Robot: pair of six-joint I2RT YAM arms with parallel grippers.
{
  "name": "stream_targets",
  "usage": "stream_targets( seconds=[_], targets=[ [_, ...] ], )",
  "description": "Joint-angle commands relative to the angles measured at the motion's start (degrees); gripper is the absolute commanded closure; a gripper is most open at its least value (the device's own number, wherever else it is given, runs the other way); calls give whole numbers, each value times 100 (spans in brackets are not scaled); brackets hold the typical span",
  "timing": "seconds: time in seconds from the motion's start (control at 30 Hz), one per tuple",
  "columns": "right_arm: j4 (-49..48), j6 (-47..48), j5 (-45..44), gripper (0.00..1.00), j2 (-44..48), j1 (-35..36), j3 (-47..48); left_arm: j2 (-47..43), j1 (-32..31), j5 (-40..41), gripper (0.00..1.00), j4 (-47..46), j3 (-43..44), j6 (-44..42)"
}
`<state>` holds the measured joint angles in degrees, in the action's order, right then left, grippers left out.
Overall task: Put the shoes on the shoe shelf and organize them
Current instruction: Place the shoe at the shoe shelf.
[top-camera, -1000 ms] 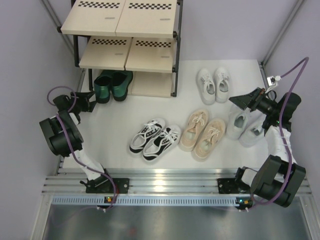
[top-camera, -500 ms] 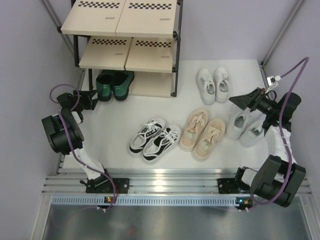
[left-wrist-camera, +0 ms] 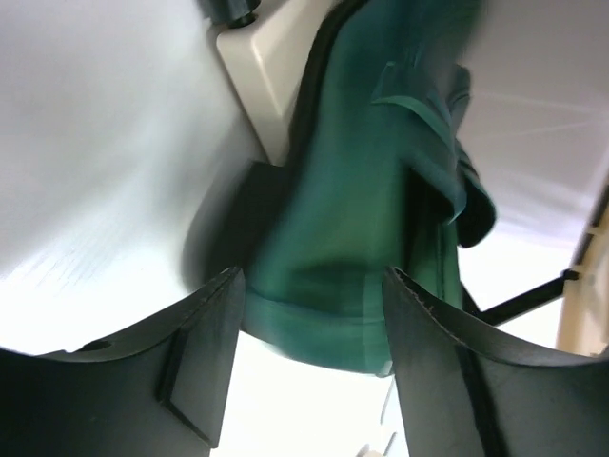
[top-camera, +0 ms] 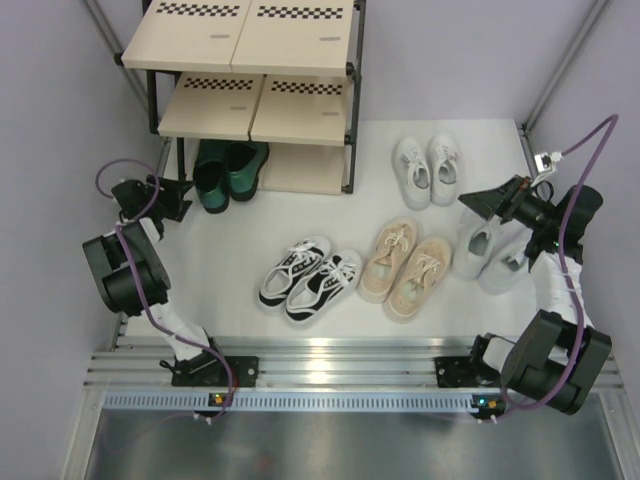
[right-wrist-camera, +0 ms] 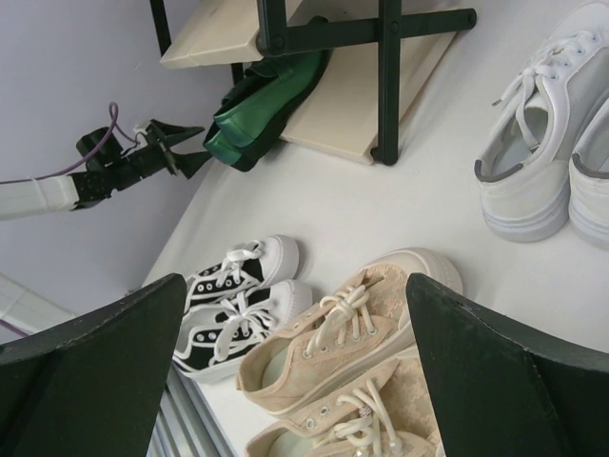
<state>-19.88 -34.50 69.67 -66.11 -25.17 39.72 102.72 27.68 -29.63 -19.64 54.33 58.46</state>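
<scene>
I see pale lilac walls (top-camera: 60, 120) on three sides, a white tabletop (top-camera: 230, 250) under even light, and an aluminium rail (top-camera: 340, 365) along the near edge.

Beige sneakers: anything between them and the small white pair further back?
Nothing. In the top view, only bare white tabletop separates the beige sneakers from the small white sneakers.

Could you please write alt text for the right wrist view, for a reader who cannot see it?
Between the open right gripper fingers lie beige sneakers and black-and-white sneakers on a white table. Farther off, dark green shoes sit on the shoe shelf bottom board, the left gripper beside them; white sneakers lie right.
</scene>
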Motion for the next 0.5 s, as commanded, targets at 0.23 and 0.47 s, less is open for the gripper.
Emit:
stream_targets(
  seconds=[0.23,0.47],
  targets=[
    [-86,233,20,1,230,-129,18,-726,36,71,31,531,0,-1020],
    [-60,295,20,1,247,-137,35,-1718,80,325,45,540,-877,-1249]
  ],
)
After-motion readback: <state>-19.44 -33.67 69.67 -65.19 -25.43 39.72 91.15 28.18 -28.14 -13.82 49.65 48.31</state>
